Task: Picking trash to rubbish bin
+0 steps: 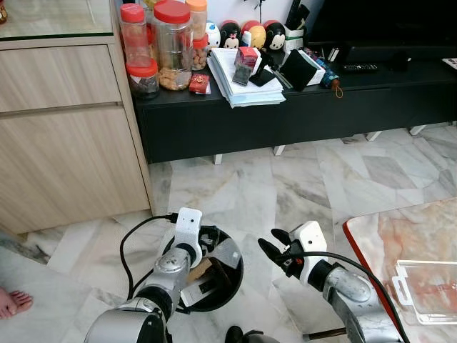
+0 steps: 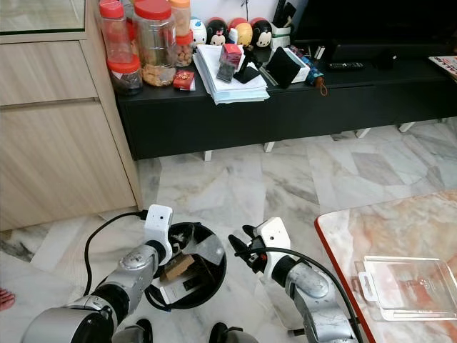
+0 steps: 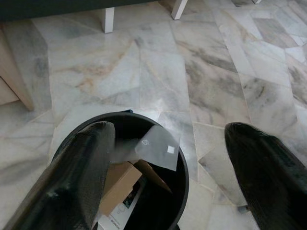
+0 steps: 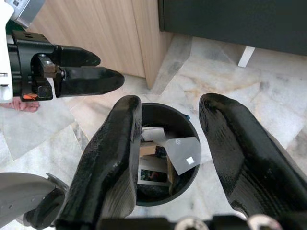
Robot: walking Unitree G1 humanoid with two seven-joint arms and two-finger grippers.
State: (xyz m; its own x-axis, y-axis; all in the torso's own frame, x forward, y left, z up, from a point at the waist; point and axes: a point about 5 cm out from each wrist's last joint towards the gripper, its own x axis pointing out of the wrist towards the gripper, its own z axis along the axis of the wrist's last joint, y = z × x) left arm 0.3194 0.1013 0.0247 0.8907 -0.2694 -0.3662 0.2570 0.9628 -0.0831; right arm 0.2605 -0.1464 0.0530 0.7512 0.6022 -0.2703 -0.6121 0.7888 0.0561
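A round black rubbish bin (image 1: pixel 239 270) stands on the marble floor just in front of me. Inside it lie a brown cardboard piece (image 3: pixel 120 182), a clear plastic sheet (image 3: pixel 153 143) and some printed paper. My left gripper (image 1: pixel 208 239) hovers over the bin's far rim, open, with nothing between its fingers. My right gripper (image 1: pixel 270 240) is just to the right of the bin well above rim height, also open and empty. In the right wrist view the bin (image 4: pixel 192 132) sits between that gripper's fingers and the left gripper (image 4: pixel 108 69) reaches in from the side.
A wooden cabinet (image 1: pixel 64 128) rises on the left, and a low black console (image 1: pixel 285 118) with jars and papers runs along the back. A red-edged marble table (image 1: pixel 414 232) with a clear plastic tray (image 1: pixel 428 286) sits at the right. A person's bare foot (image 1: pixel 11 304) is at far left.
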